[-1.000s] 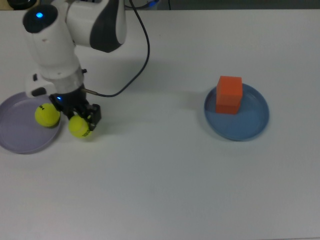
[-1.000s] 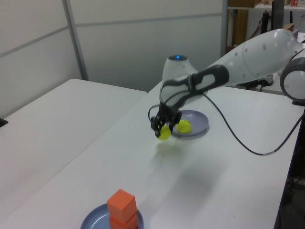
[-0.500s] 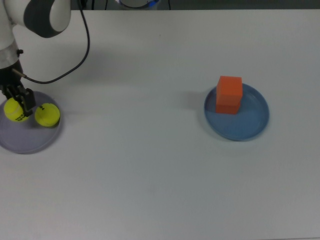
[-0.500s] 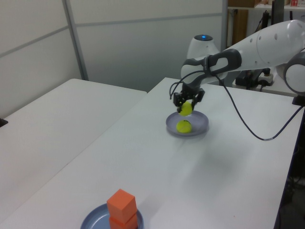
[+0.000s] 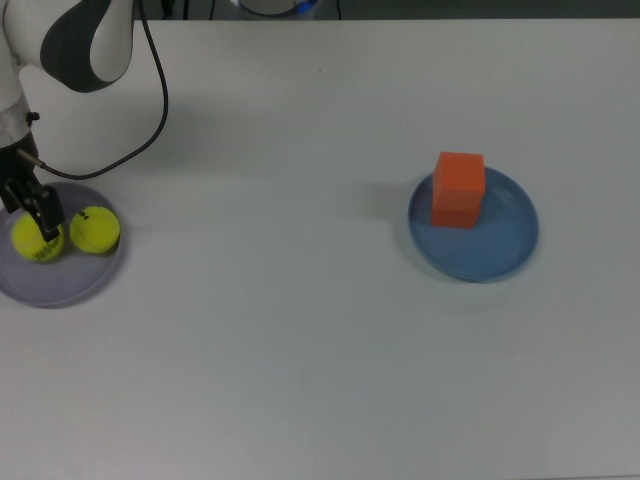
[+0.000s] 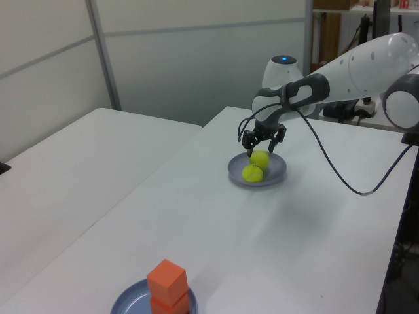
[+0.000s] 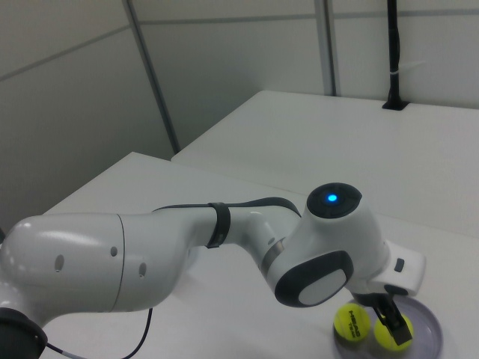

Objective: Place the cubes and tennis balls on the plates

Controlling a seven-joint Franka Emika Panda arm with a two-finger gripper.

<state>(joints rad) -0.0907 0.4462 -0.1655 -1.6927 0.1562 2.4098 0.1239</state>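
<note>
- You can see the gripper (image 6: pixel 264 139) in the left view with its two fingers (image 6: pixel 247 139) spread apart, and nothing is clamped between them.
- One tennis ball (image 6: pixel 260 159) sits directly under those parted fingers, on the lavender plate (image 6: pixel 278 171). In the top view a dark finger (image 5: pixel 44 212) overlaps that ball's upper edge, so you cannot tell for sure whether it touches the felt or is just clear of it.
- The second tennis ball (image 5: pixel 95 229) lies right beside the first on the same plate; in the top view the pair sit side by side, seemingly touching, with the second one on the top view's right.
- In the right view both balls show at the bottom edge, on the plate's rim side, with the arm's (image 7: pixel 150 262) white wrist housing and its blue light above them.
- The lavender plate rests at the top view's far left edge of the white table (image 5: pixel 300 350).
- Well apart from it, toward the top view's right, you have the blue plate (image 5: pixel 510 245) carrying the two orange cubes (image 5: pixel 459 189), stacked one on top of the other toward the plate's left part in the top view.
- A black cable (image 5: pixel 150 110) loops from the arm across the table near the lavender plate.
</note>
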